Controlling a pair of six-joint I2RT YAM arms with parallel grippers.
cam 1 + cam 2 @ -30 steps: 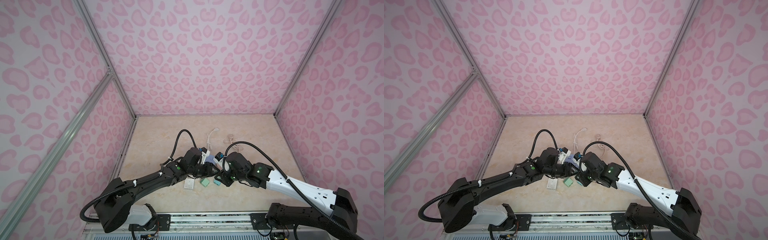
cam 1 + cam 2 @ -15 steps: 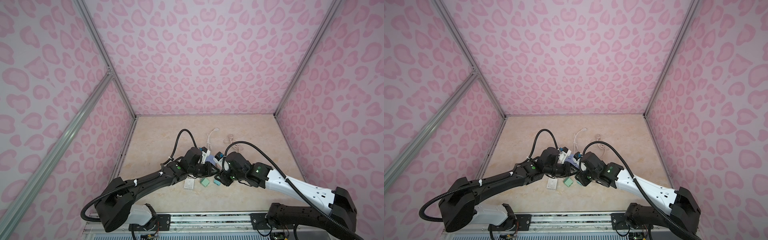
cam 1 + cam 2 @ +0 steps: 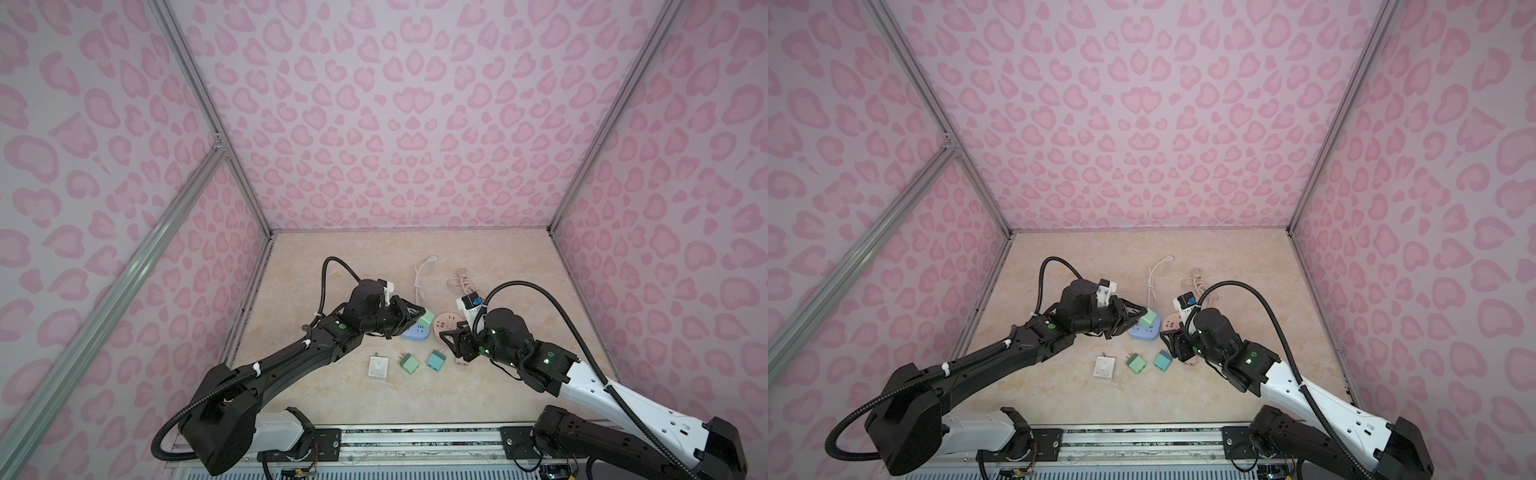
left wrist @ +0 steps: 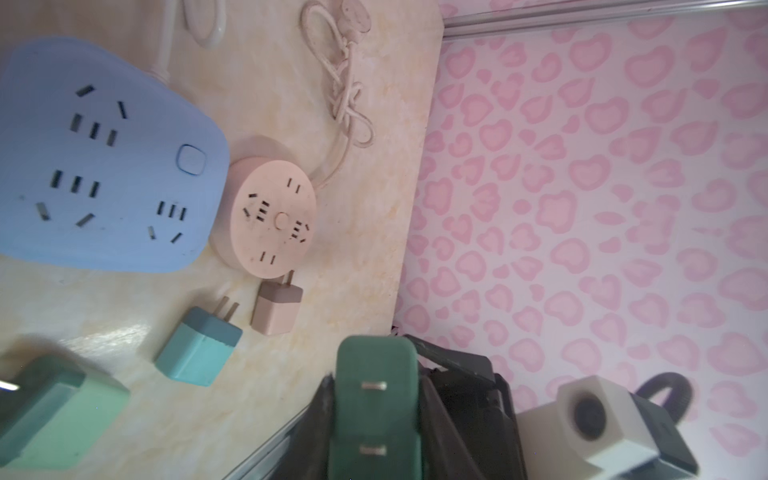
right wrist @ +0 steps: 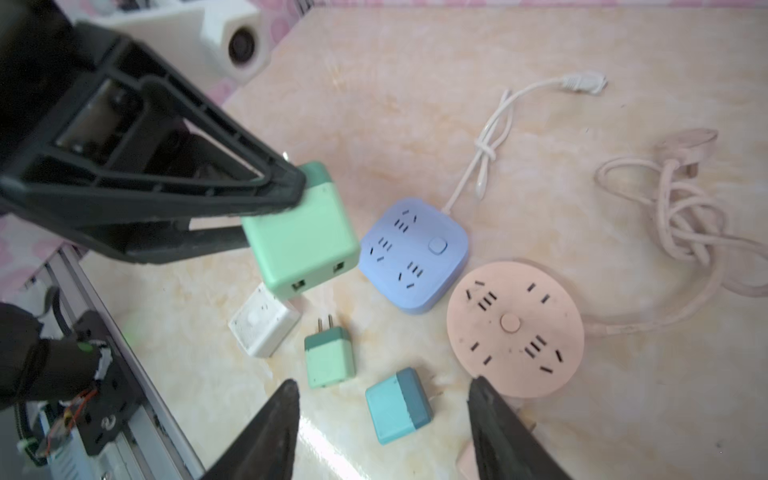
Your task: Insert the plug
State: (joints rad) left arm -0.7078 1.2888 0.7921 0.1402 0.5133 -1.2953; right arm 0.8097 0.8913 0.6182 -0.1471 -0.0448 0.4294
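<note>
Clamping a green plug (image 5: 307,232) between closed jaws, the left gripper (image 5: 272,212) holds it aloft near the blue power strip (image 5: 415,253), while the right gripper (image 5: 384,386) hangs partly open and empty over a teal plug (image 5: 399,405).

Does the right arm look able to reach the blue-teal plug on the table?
Probably yes: the right tool stands partly open well above the table, with nothing covering the blue-teal plug.
</note>
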